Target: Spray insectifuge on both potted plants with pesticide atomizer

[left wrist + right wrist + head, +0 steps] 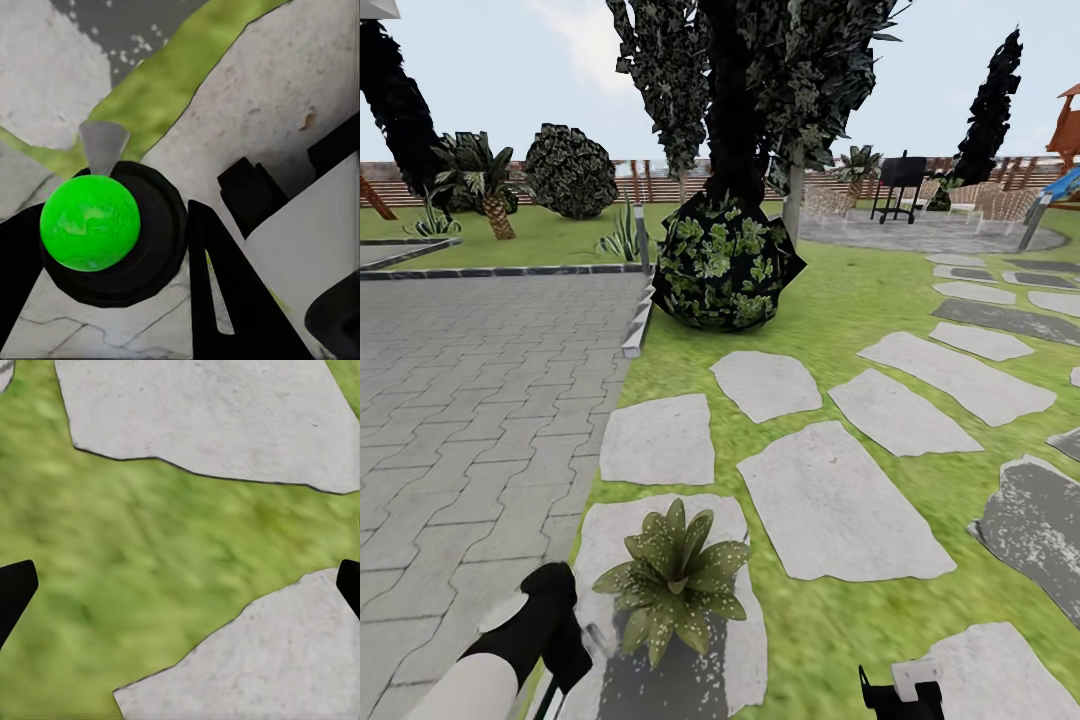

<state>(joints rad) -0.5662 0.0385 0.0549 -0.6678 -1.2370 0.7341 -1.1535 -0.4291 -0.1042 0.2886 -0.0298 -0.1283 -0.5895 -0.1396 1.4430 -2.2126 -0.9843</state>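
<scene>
From the head camera, one potted plant sits on a grey stepping stone low in the foreground, its broad pointed leaves dotted with fine white specks. The left gripper hangs just beside it, over the edge of the same stone, next to the paved path. The right gripper shows at the lower edge, above the lawn between stones. Farther off stand a round dark bush, a slatted wooden fence and a black grill.

The left wrist camera adds what the head view cannot show: the pesticide atomizer, a dark round body with a bright green face and a pale nozzle, sits clamped between the left gripper's black fingers, over stone and a strip of grass.

The right wrist camera looks down on grass and two stone slabs; only the tips of the right gripper's fingers appear, far apart at opposite edges, spread wide with nothing between them.
</scene>
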